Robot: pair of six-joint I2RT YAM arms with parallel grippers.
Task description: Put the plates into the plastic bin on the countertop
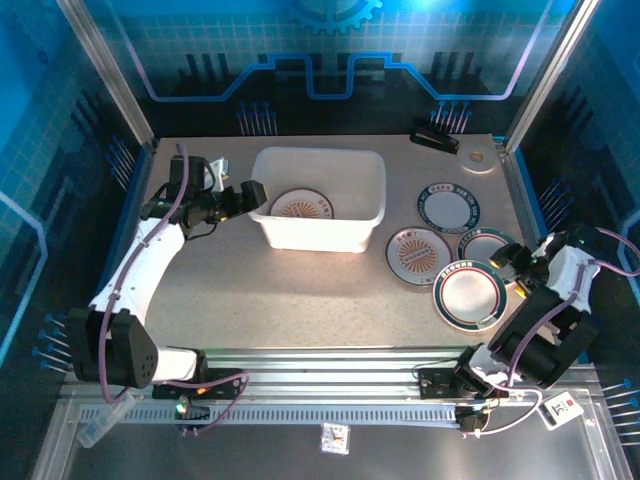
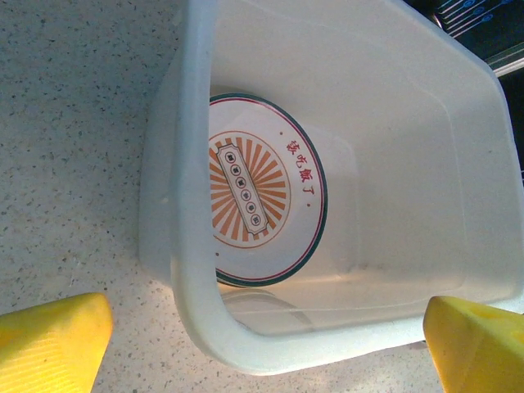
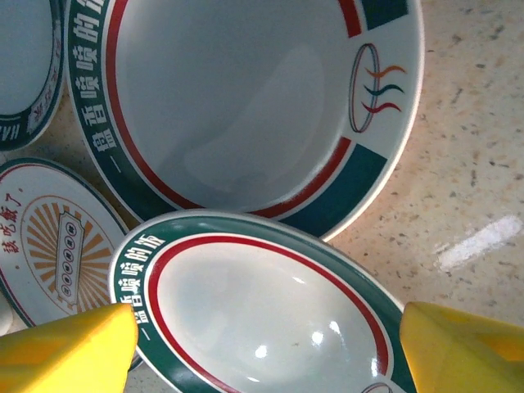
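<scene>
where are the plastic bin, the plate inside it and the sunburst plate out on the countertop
plastic bin [image 1: 320, 232], top external view, near outer wall
plate in the bin [image 2: 250, 190], left wrist view, orange sunburst centre
sunburst plate outside the bin [image 1: 418, 250], top external view, its centre

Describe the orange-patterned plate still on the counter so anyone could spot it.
Find the plastic bin on the countertop. Of the plates lying to its right, the sunburst plate sits closest to the bin, the only one there with an orange rayed centre.
</scene>
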